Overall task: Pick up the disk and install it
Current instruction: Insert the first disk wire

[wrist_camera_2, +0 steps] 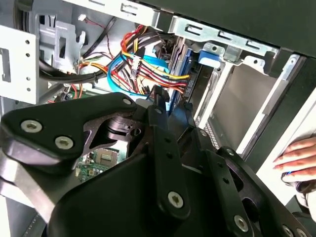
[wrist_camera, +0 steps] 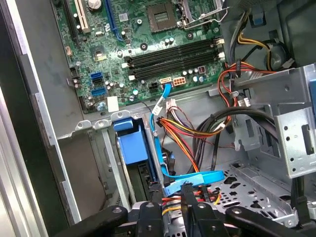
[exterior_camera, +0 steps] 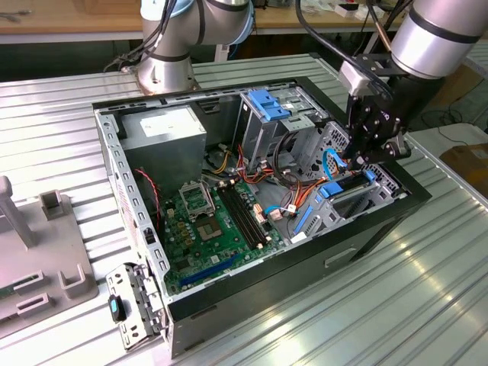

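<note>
1. The gripper (exterior_camera: 371, 156) hung low inside the case (exterior_camera: 305, 263), at the drive bay (wrist_camera_2: 232, 42) on the exterior view's right. It was partly open.
2. The disk (wrist_camera: 132, 148) stood on edge in that bay, its blue carrier (exterior_camera: 341, 188) showing just below the gripper. Whether it was fully seated could not be judged.
3. Nearest risk, as a judgement: the thin blue cable (wrist_camera: 192, 178) crossed right beside the gripper's tip in the first wrist view. Any sideways or upward move could have hooked it and pulled its plug.
4. The bundle of red, yellow and orange wires (wrist_camera: 187, 129) lay just beside the bay, so it could have been pinched against the metal or dragged along.
5. The bay's thin metal rails closed in on both sides of the disk. A slight tilt would probably have jammed the carrier or scraped it.
6. A person's hand (wrist_camera_2: 296, 157) rested outside the case near the bay, so a wide swing that way would have been hazardous.
7. Open room lay mainly straight up out of the case. The motherboard (exterior_camera: 213, 221) side was freer but studded with parts, and the far drive cage (exterior_camera: 267, 114) blocked that end.
</note>
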Available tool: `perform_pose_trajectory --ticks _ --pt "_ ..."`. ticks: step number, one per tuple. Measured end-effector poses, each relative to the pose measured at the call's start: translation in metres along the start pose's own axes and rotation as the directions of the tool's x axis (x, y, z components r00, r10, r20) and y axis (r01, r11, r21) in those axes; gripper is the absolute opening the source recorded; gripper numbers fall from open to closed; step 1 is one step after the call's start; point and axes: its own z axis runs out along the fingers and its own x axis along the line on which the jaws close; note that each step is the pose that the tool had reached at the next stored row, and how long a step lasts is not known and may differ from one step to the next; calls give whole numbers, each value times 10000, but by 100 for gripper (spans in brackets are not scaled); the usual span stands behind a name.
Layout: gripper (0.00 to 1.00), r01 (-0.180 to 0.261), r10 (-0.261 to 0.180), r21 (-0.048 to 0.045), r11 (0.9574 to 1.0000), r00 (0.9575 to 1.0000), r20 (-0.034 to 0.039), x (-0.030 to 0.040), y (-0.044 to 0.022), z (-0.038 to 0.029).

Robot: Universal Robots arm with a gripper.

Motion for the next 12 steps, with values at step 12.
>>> perform_pose_trajectory --ticks 12 --pt "30 2419 -2418 -70 9703 9702 131 2 19 28"
